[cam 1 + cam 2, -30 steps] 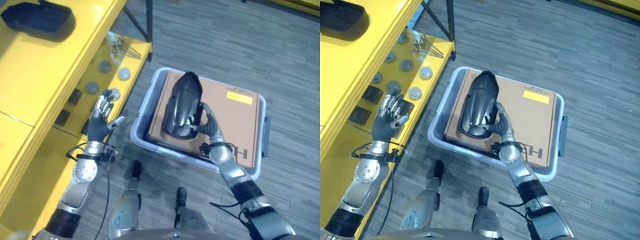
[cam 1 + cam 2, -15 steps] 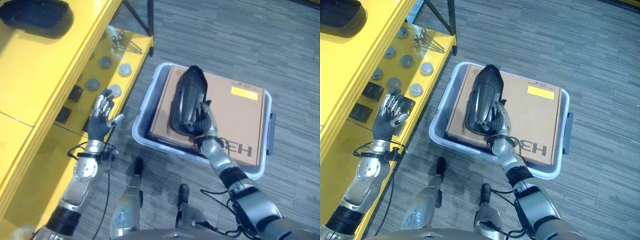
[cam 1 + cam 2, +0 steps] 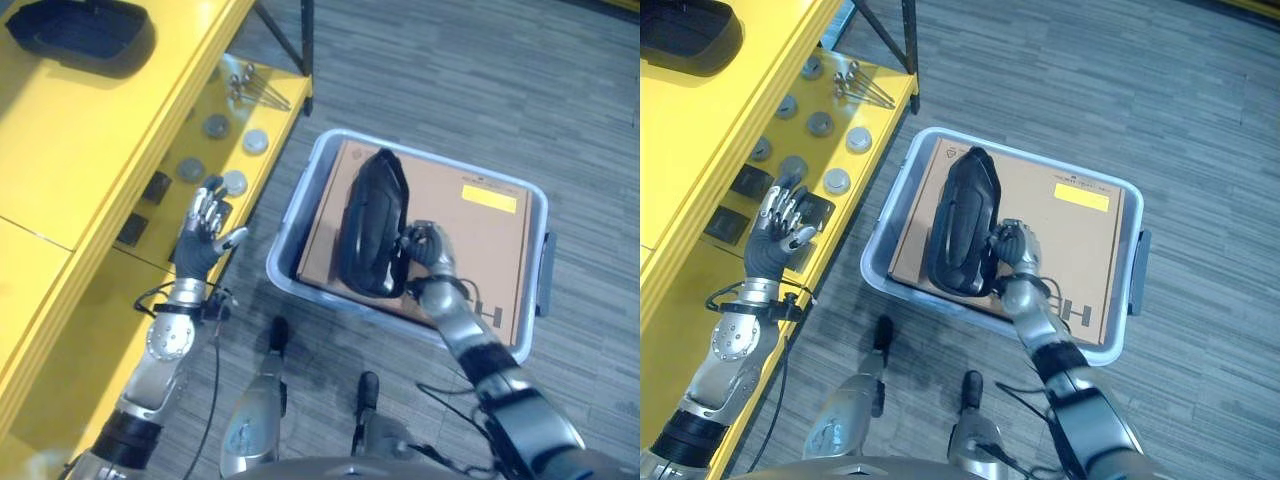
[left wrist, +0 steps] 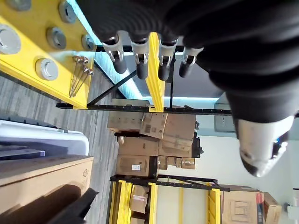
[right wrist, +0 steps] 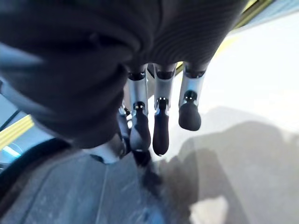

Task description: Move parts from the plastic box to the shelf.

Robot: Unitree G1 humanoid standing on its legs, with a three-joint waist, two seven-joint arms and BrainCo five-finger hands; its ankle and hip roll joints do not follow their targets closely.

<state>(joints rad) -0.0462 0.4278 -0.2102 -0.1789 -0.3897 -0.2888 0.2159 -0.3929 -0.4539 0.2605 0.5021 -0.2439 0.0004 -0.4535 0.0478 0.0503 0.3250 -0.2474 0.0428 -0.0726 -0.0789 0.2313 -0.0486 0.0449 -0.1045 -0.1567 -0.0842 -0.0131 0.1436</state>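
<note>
One grey plastic box — one cardboard carton; two black parts; five round discs.

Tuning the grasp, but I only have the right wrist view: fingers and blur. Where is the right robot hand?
Observer: Right robot hand sits against the right edge of the black part, which lies on cardboard in the box.
Operator: Left robot hand?
Observer: Left robot hand is open, holding nothing, beside the shelf.
Operator: Anything shelved?
Observer: A second part lies on the shelf's top level.
</note>
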